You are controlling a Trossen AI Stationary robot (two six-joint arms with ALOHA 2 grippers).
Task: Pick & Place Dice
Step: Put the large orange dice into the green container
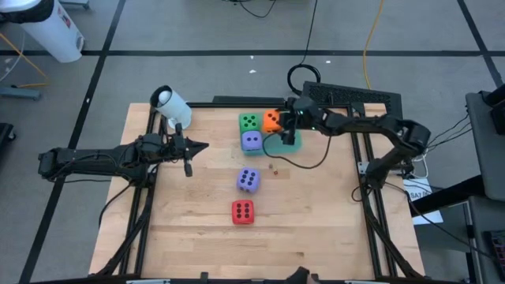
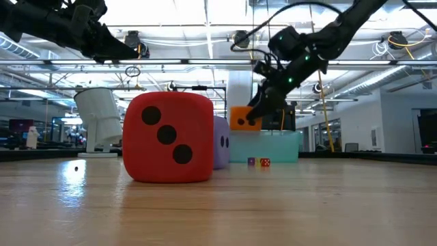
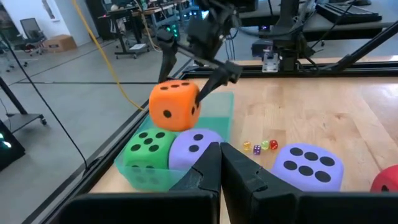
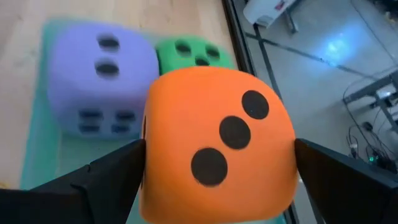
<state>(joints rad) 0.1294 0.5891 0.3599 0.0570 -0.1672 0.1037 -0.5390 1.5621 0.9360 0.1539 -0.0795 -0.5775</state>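
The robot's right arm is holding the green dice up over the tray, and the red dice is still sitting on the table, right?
Not quite. The right gripper is holding the orange die, not the green one. The left wrist view shows the green die already resting in the tray beside a purple die. The red die does sit on the table.

Between my dark right fingers [image 4: 112, 177] sits the orange die [image 4: 217, 146], three black pips in a diagonal on the face I see. Below it the green die [image 3: 148, 148] and a pale purple die [image 3: 196, 146], dark-pipped, sit on my translucent green tray [image 3: 217, 115]. On the light wood table [image 1: 316, 213] lie another purple die [image 1: 248, 180] and a red die [image 1: 243, 211].
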